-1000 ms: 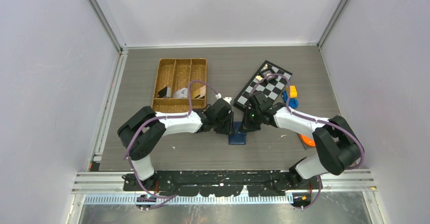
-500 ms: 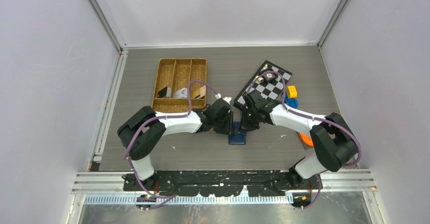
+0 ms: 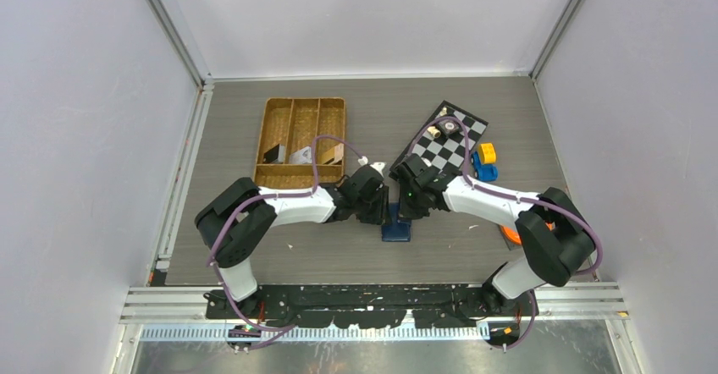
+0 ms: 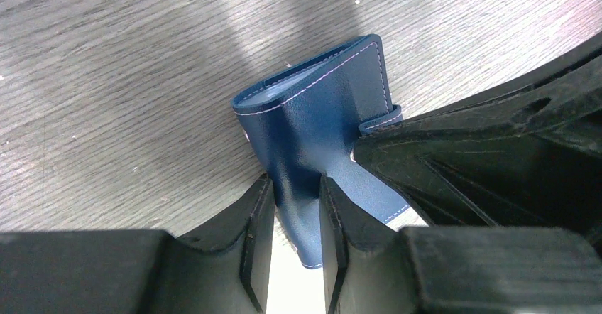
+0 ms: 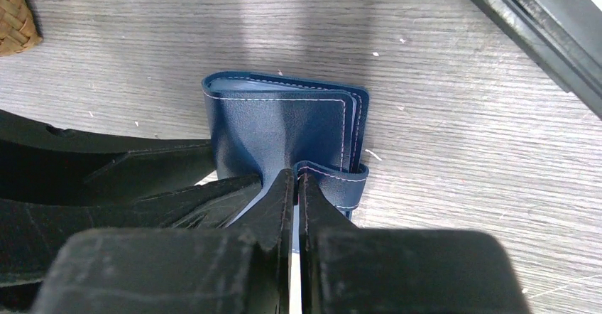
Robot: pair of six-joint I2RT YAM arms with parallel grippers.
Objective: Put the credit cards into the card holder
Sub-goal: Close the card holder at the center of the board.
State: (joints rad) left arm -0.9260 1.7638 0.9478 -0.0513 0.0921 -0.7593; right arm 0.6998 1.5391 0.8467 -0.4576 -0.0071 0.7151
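1. While it is resting on the grey wood-grain desk [image 3: 372,112], the small navy-blue stitched card holder [image 3: 396,224] is being pinched from both sides.
2. The left fingers [image 4: 259,236] are gripping its raised cover, and the right fingers [image 5: 273,207] are clamping it beside the snap tab [image 5: 339,175].
3. The brown wicker compartment tray [image 3: 264,137] is holding dark [image 3: 273,152], white [image 3: 301,156] and tan [image 3: 332,152] cards.

I see a grey wood-grain tabletop [image 3: 381,112]. A brown wicker tray [image 3: 301,129] lies at its far left, and a checkerboard [image 3: 444,141] lies askew at the far right. Just beside the board's right edge are a small yellow block [image 3: 487,151] and a blue toy car [image 3: 485,172]. The navy card holder [image 3: 396,227] is near the middle. An orange object [image 3: 509,234] at the right is mostly hidden by an arm.
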